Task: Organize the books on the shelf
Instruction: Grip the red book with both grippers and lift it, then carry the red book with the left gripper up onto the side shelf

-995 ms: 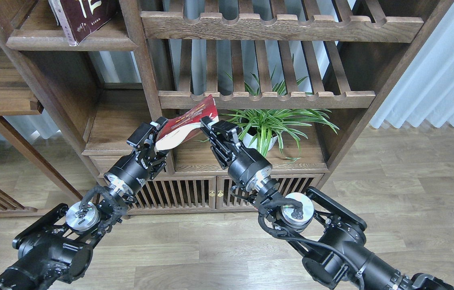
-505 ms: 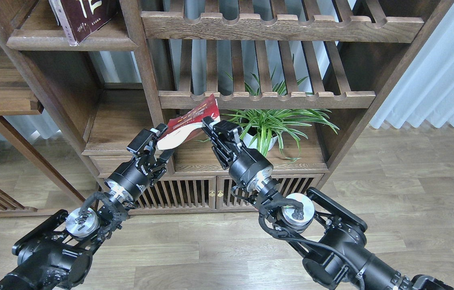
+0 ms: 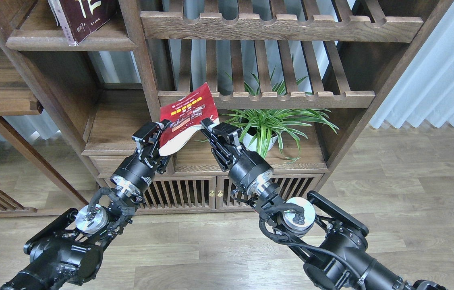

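Note:
A red book (image 3: 186,110) with a yellow title and small photos hangs in front of the shelving, its cover tilted up towards me and its white pages bowed. My left gripper (image 3: 159,135) is shut on its lower left edge. My right gripper (image 3: 209,125) is shut on its lower right edge. A dark maroon book (image 3: 83,16) with white characters leans on the upper left plank shelf (image 3: 69,42). A lower plank shelf (image 3: 116,121) lies bare just left of the held book.
Slatted racks (image 3: 267,98) with notched front rails cross right behind the red book. A potted spider plant (image 3: 269,123) stands on the cabinet top right of my right gripper. An upright post (image 3: 146,80) rises behind the book. Slatted cabinet doors (image 3: 194,193) are below.
The red book has turned more upright and risen, its cover now facing me. The left gripper has moved up and to the right; the right gripper has barely shifted.

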Available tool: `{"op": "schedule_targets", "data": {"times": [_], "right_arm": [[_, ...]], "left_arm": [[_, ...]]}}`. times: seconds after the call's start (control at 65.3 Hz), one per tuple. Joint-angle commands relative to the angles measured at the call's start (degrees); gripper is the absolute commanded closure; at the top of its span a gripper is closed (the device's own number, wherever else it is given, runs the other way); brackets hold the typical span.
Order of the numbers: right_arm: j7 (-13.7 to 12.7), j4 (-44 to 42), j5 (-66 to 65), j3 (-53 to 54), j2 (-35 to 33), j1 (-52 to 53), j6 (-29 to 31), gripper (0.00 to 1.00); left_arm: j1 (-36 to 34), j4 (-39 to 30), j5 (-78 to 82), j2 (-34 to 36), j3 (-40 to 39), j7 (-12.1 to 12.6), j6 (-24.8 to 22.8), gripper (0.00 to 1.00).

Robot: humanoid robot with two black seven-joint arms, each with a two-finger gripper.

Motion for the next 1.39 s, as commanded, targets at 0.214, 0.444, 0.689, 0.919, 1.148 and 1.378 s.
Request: {"op": "schedule_targets", "data": {"times": [0.214, 0.444, 0.689, 0.919, 1.148, 1.378], "right_arm": [[-0.42, -0.12, -4.20, 0.15, -0.01, -0.87, -1.13, 0.01], [-0.51, -0.12, -4.83, 1.82, -0.01, -2.63, 3.19, 0.01], [-0.51, -0.12, -5.01, 3.67, -0.01, -4.74, 3.71, 0.01], [-0.51, -0.12, -5.01, 6.83, -0.01, -5.97, 4.50, 0.01], [-0.60, -0.73, -5.53, 7.80, -0.01, -9.75, 8.98, 0.01], [-1.04, -0.82, -8.52, 7.89, -0.01, -12.92, 12.15, 0.01]], "left_arm": [[-0.45, -6.22, 2.28, 4.58, -1.34, 5.33, 0.00, 0.94], [0.52, -17.74, 2.64, 16.19, -0.73, 6.93, 0.00, 0.94], [5.35, -25.23, 2.73, 30.44, -0.55, 7.28, 0.00, 0.94], [7.20, -29.62, 2.73, 41.25, -4.50, 8.42, 0.00, 0.94], [7.11, -30.06, 3.26, 54.52, -7.49, 8.42, 0.00, 0.94], [6.67, -29.71, 3.43, 62.79, -10.31, 8.51, 0.00, 0.94]]}}
